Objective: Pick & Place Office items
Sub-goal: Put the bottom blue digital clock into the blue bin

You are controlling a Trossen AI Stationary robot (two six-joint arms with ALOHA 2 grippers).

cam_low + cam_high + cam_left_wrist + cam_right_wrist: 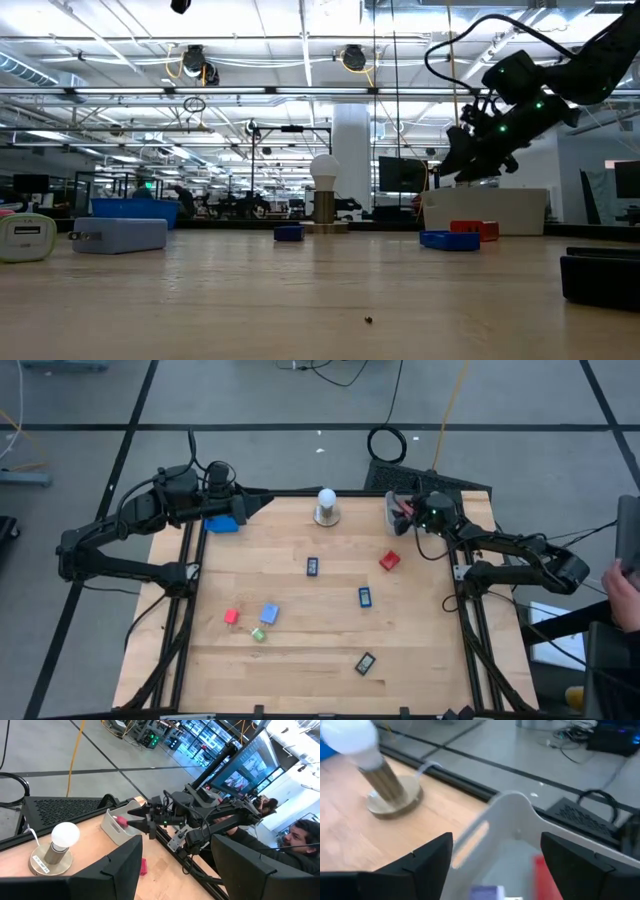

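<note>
We saw the right tool [408, 512] hanging above the grey tray [392, 510], which sat at the far right corner of the tabletop [300, 610], to the right of the white bulb on its round base [326, 506]. Its two dark fingers [425, 865] stood apart with nothing between them, so we judged it released. Below it the tray already held a red piece [547, 875] and a pale one.

The left tool [243, 506] waited over the blue tray [222, 523], left of the bulb; we could not tell its state.

Nearer than the bulb the remaining office items lay loose: a red block [389, 560] closest to the grey tray, three dark blue-black pieces [313, 566] [365, 597] [365, 663] spread across the middle, and a small red block [231, 616], a light-blue block [269, 613] and a green bit [258, 634] clustered together farther left.

We judged the drop finished. To do the next pick well, we would lift clear of the tray wall first, then descend squarely over the nearby red block.
</note>
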